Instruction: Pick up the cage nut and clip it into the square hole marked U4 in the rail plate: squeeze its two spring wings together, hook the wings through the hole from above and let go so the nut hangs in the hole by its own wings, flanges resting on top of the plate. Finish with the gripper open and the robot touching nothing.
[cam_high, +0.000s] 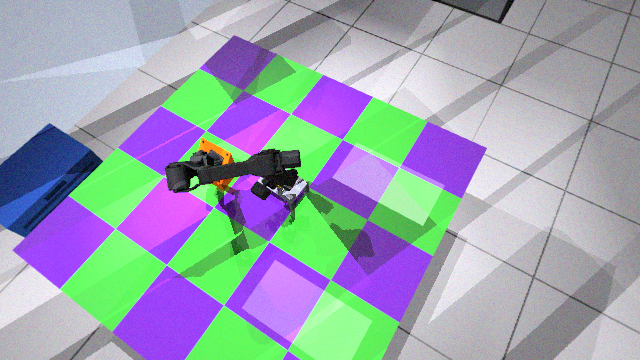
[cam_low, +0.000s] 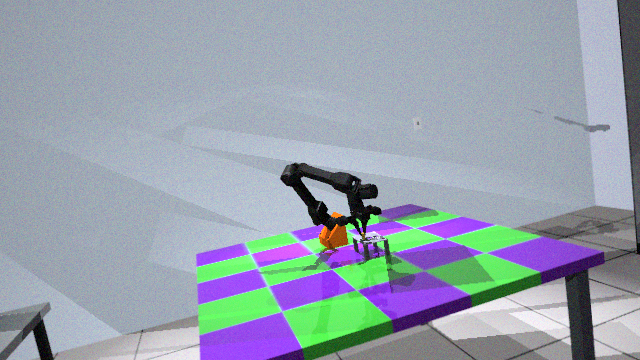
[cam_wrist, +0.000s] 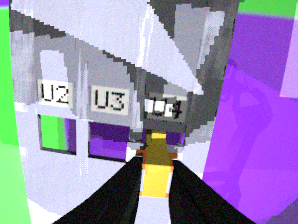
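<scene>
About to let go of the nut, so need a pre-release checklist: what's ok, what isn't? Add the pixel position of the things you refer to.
1. Nut (cam_wrist: 156, 181) between the gripper's (cam_low: 364, 235) (cam_wrist: 156, 167) fingers: ok.
2. Nut at U4 (cam_wrist: 164, 134), not U2 or U3: ok.
3. U2 (cam_wrist: 56, 134) and U3 (cam_wrist: 108, 141) unfilled: ok.
4. Rail plate (cam_low: 371, 237) (cam_wrist: 60, 185) up on its legs: ok.
5. Both wings hooked through: cannot tell.
6. Flanges resting on plate: cannot tell.

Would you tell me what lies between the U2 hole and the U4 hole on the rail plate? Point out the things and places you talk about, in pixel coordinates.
The U3 hole (cam_wrist: 108, 141), with a strip of rail plate (cam_wrist: 82, 137) on either side, as the wrist view shows.
</scene>
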